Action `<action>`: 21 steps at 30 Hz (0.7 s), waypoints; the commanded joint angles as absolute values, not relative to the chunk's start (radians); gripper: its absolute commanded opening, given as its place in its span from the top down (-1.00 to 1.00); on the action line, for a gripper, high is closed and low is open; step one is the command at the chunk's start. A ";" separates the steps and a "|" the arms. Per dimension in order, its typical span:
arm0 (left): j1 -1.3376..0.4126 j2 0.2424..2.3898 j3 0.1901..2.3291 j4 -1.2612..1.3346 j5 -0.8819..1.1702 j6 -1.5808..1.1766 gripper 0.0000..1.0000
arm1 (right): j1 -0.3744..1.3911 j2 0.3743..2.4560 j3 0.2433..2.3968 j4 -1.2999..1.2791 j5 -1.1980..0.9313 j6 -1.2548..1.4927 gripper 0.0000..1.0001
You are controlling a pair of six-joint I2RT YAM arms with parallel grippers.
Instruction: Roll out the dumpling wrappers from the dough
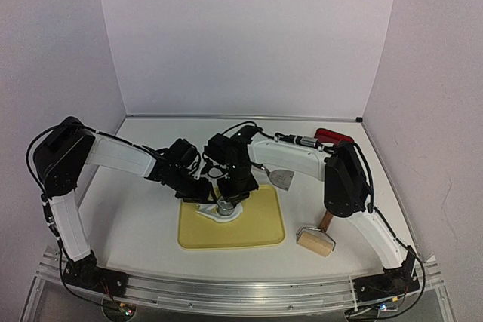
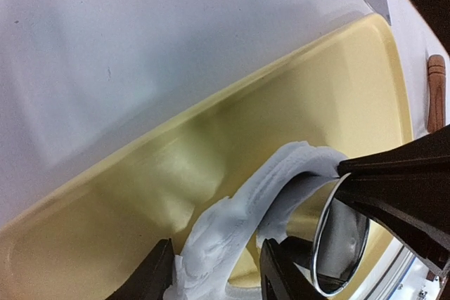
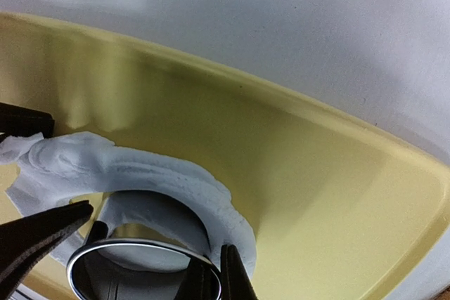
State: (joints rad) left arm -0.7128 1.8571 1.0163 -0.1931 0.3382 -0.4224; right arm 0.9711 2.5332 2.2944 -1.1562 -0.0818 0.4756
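A ragged white dough strip (image 1: 213,213) lies on the yellow board (image 1: 260,228), curling round a steel ring cutter (image 1: 225,205). In the left wrist view the dough strip (image 2: 246,209) arches up off the board (image 2: 176,152), and my left gripper (image 2: 214,279) has a finger on each side of its near end, not closed on it. My right gripper (image 3: 159,226) is shut on the ring cutter (image 3: 140,254), with the dough (image 3: 162,173) wrapped round its far side. In the top view the left gripper (image 1: 202,192) and the right gripper (image 1: 226,203) sit close together. No round wrapper shows.
A steel bench scraper (image 1: 281,179) lies off the board's far right corner. A wooden roller with a handle (image 1: 317,239) lies right of the board. A red-handled tool (image 1: 332,136) lies at the back right. White walls stand on three sides.
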 commanded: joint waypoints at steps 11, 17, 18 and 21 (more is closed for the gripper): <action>-0.837 1.883 0.913 -0.332 0.188 -0.485 0.14 | 0.979 2.665 2.197 -1.242 -0.064 0.459 1.00; -0.883 1.849 0.848 -0.282 0.244 -0.512 0.23 | 0.979 2.669 2.201 -1.239 -0.060 0.457 1.00; -0.897 1.852 0.845 -0.279 0.244 -0.520 0.23 | 0.979 2.671 2.204 -1.239 -0.058 0.457 1.00; -0.926 1.892 0.849 -0.289 0.220 -0.547 0.23 | 0.980 2.674 2.207 -1.239 -0.058 0.458 1.00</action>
State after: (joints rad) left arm -0.8190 1.7939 0.9138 -0.1123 0.1340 -0.5389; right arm 0.9710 2.5282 2.2822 -1.1534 -0.0864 0.4595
